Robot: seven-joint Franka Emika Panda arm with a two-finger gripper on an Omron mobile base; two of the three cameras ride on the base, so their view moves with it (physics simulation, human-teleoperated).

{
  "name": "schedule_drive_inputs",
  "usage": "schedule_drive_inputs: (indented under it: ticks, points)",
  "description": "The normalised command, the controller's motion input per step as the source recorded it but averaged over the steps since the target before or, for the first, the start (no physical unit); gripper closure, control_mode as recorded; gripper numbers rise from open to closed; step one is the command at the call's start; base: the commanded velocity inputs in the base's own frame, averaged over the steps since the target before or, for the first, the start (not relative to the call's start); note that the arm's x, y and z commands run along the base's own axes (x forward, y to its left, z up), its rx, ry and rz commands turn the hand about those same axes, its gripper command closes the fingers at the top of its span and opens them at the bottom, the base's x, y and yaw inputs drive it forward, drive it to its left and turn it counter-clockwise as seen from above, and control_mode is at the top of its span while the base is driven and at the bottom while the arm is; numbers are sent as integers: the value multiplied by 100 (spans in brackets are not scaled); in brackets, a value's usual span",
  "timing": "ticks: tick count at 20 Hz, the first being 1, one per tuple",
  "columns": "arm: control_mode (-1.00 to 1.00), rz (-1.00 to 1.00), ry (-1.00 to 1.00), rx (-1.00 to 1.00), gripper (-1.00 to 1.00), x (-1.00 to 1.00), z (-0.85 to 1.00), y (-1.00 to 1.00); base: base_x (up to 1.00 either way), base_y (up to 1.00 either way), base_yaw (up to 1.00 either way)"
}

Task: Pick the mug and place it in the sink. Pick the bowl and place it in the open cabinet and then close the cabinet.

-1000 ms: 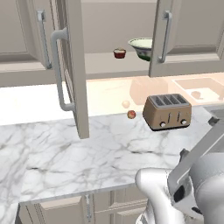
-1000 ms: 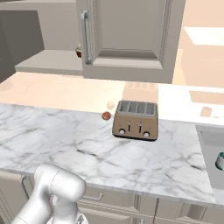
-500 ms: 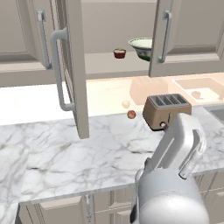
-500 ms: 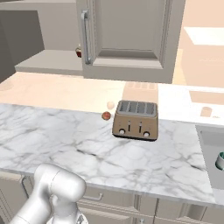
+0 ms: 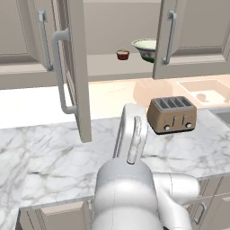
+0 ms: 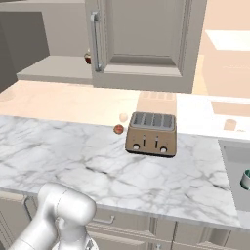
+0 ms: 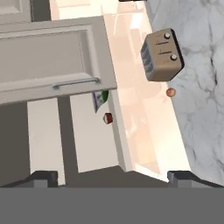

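Hand (image 7: 112,176) open, empty; bowl (image 5: 146,48) on cabinet (image 5: 108,63) shelf; mug (image 6: 245,178) in sink (image 6: 235,161).

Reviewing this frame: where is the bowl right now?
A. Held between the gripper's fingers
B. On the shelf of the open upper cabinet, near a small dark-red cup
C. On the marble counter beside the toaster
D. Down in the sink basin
B: the bowl sits on the cabinet shelf, to the right of the small dark-red cup, well above the toaster.
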Motion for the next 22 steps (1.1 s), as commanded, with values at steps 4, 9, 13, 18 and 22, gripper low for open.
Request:
schedule_drive_inputs:
  ticks: [4, 9, 13, 18, 22]
  points:
    - [-100, 8, 0, -4, -100, 37, -25, 44, 0, 0, 0]
    - [-100, 9, 0, -1, -100, 31, -44, 35, 0, 0, 0]
    - [-100, 9, 0, 0, -100, 26, -36, 26, 0, 0, 0]
    - [-100, 6, 0, 0, -100, 30, -20, 20, 0, 0, 0]
    - [-100, 2, 0, -1, -100, 24, -14, 25, 0, 0, 0]
